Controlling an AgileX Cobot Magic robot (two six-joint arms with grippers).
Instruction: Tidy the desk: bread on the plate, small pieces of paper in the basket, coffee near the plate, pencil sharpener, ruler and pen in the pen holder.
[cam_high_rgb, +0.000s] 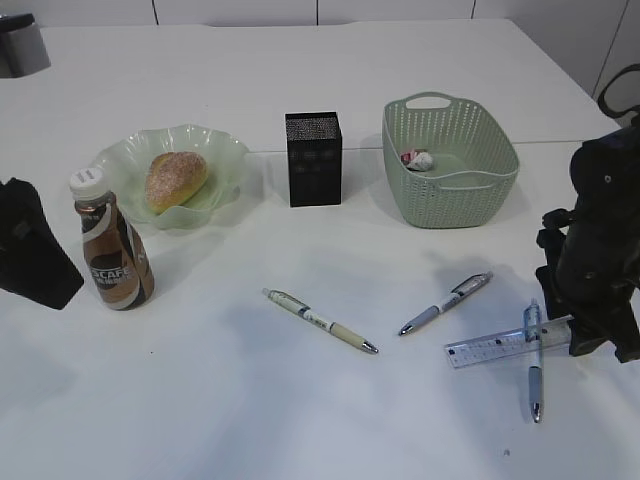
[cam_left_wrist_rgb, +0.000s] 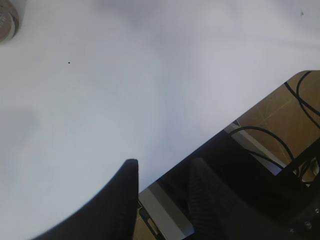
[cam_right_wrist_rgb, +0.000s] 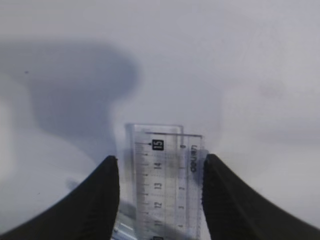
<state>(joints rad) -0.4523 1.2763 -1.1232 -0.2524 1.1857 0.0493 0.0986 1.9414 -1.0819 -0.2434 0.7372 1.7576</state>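
Right gripper (cam_right_wrist_rgb: 159, 167) fingers are straddling the ruler (cam_right_wrist_rgb: 165, 185), not clamping; it's lying across a pen (cam_high_rgb: 533, 350), risking slipping.

A matt white desk (cam_high_rgb: 300, 420) carries a clear, bluish plastic ruler (cam_high_rgb: 495, 349), a translucent pale green plate (cam_high_rgb: 225, 160) with a glossy ruffled rim, a sage-green perforated plastic basket (cam_high_rgb: 450, 195), a black fine-mesh pen holder (cam_high_rgb: 313, 160), a sugar-dusted bread (cam_high_rgb: 176, 180) and a glossy-labelled plastic coffee (cam_high_rgb: 112, 262) bottle.
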